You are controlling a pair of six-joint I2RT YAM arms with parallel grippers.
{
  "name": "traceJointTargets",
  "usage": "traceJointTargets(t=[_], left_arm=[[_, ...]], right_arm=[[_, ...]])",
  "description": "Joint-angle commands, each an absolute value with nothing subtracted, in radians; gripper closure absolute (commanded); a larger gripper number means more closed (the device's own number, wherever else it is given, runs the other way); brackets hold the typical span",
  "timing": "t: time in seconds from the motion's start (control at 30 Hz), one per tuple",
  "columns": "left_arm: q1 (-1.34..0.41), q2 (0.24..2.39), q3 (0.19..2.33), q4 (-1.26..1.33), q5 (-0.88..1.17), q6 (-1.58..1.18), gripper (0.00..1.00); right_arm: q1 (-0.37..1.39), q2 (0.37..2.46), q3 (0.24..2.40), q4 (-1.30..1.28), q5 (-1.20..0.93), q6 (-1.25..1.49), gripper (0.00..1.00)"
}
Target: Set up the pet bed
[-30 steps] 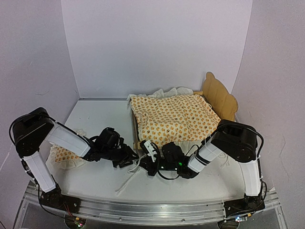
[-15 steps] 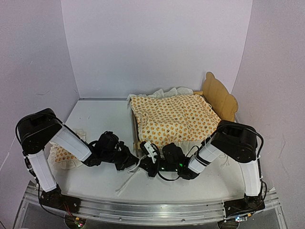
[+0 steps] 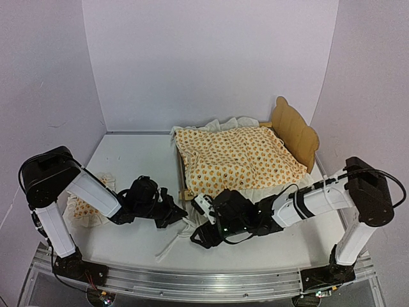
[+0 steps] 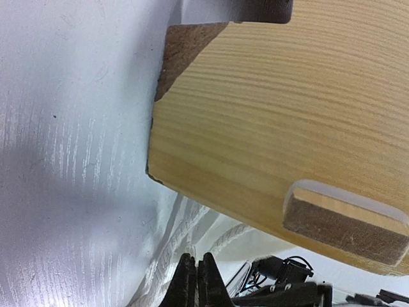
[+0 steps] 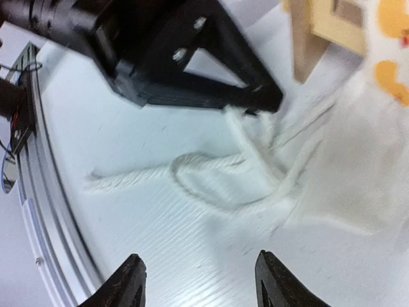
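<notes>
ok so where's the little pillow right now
In the top view the pillow lies at the table's left side, partly hidden under the left arm, well left of the pet bed.

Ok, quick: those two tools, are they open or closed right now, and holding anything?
Left tool: closed, seemingly pinching the white tie.
Right tool: open, holding nothing.

Matt, grainy plywood pet bed (image 4: 255, 128)
</notes>
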State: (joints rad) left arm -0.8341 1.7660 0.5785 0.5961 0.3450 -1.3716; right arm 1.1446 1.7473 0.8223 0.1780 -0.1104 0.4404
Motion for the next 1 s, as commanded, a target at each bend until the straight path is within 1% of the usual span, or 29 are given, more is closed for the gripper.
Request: traceJointTargets(t=[0.0,0.1,0.17,0.2,0.27,0.37,0.47,0.57,0.63,0.73,0.87,0.97], left_arm=[[-0.816,1.751,0.606,0.644,0.381,-1.331,1.0],[-0.813,1.749,0.606,0.646,0.386,-1.314,1.0],[-0.804,1.739,0.6,0.645,0.386,-1.305,1.0],[-0.8,1.732,0.595,0.644,0.384,-1.3,1.0],[-0.791,1.725,0.593,0.643,0.396,-1.276,1.0],[-0.783,1.738,0.599,0.643,0.435,-1.245,1.0],[-0.776,1.749,0.598,0.644,0.455,-1.214,1.0],[-0.761,1.754,0.581,0.643,0.47,-1.18,1.0],[-0.754,1.759,0.577,0.643,0.486,-1.167,1.0],[-0.751,1.773,0.584,0.643,0.51,-1.147,1.0],[-0.752,1.784,0.59,0.643,0.516,-1.145,1.0],[-0.752,1.78,0.593,0.644,0.513,-1.141,1.0]], right_arm=[[1.205,1.731,0.945,-0.241,-0.058,0.388,0.31],[1.212,1.764,1.025,-0.284,-0.077,0.307,0.23],[1.213,1.811,1.133,-0.379,-0.048,0.304,0.22],[1.214,1.838,1.193,-0.438,-0.013,0.339,0.23],[1.222,1.894,1.285,-0.518,-0.01,0.399,0.23],[1.259,1.946,1.333,-0.522,-0.001,0.32,0.2],[1.279,1.971,1.352,-0.478,0.019,0.19,0.19],[1.286,1.991,1.384,-0.462,-0.152,-0.043,0.19],[1.286,1.99,1.383,-0.462,-0.283,-0.23,0.21],[1.281,1.998,1.382,-0.463,-0.376,-0.493,0.2],[1.224,2.09,1.52,-0.584,-0.544,-0.612,0.22],[1.205,2.136,1.575,-0.604,-0.609,-0.681,0.23]])
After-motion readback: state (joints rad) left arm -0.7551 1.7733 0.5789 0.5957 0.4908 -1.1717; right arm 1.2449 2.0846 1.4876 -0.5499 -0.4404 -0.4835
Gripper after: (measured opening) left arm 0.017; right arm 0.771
